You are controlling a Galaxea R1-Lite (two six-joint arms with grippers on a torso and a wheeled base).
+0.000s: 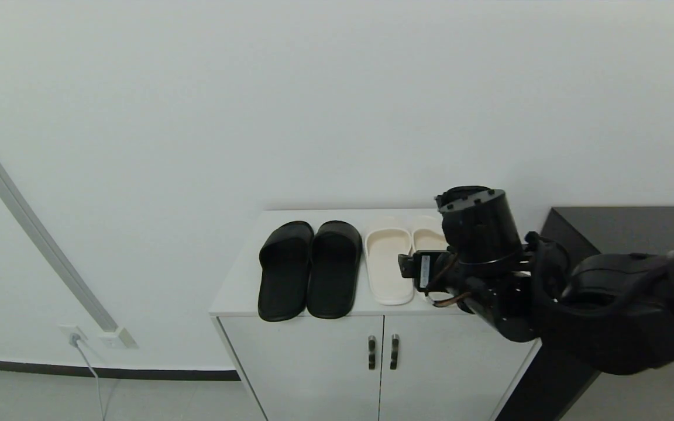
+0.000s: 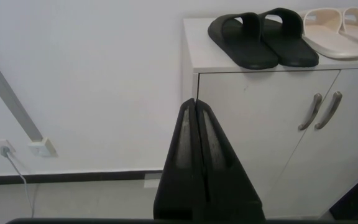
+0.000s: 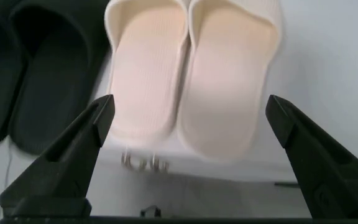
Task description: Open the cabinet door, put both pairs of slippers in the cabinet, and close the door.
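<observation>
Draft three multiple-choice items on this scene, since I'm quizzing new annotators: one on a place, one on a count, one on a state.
1. Where do the black slippers lie?
A. On the floor
B. On the cabinet top, to the robot's left of the cream slippers
C. Inside the cabinet

2. How many slippers are there in all?
A. Two
B. Four
C. Six

3. How do the cabinet doors stand?
A. Both shut
B. One ajar
C. Both wide open

Answers:
1 B: the head view shows both pairs side by side on the white top, with the black pair on the robot's left.
2 B: there are two black and two cream.
3 A: both fronts sit flush, with the handles close together.
</observation>
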